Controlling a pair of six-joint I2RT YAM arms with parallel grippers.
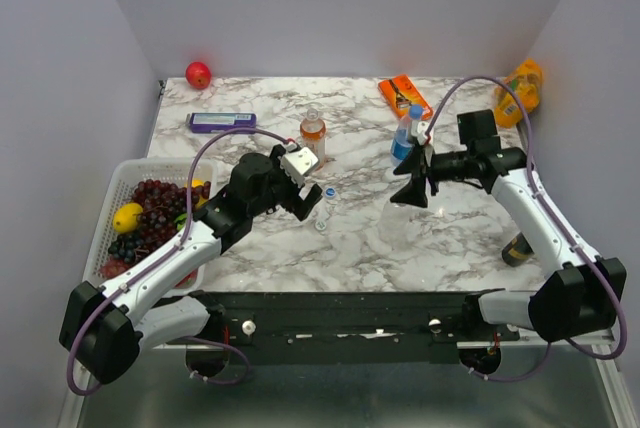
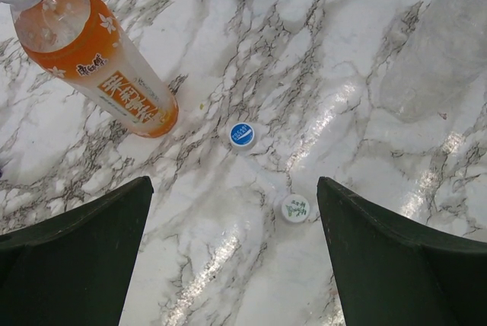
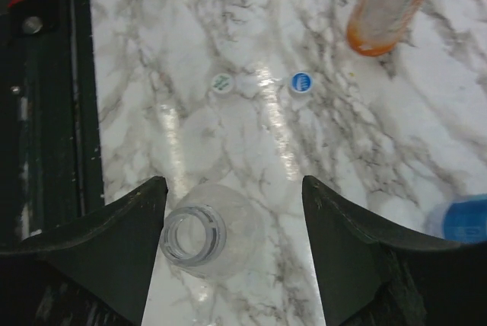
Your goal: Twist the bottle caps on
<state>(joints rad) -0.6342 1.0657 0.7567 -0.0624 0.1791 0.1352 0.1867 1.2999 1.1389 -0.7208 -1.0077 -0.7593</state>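
Note:
The orange-liquid bottle stands uncapped at mid table; it also shows in the left wrist view. The blue-labelled bottle carries a solid blue cap. The all-clear bottle stands open-mouthed between the fingers of my open right gripper, close to its left finger. Two whitish caps lie on the table: one with a blue logo and one with green print. My left gripper is open and empty, hovering well above them. In the top view the grippers are at left and right.
A white basket of fruit stands at the left. A red apple and a purple box lie at the back left. An orange packet and a yellow-orange pouch are at the back right. A dark can stands near the right arm.

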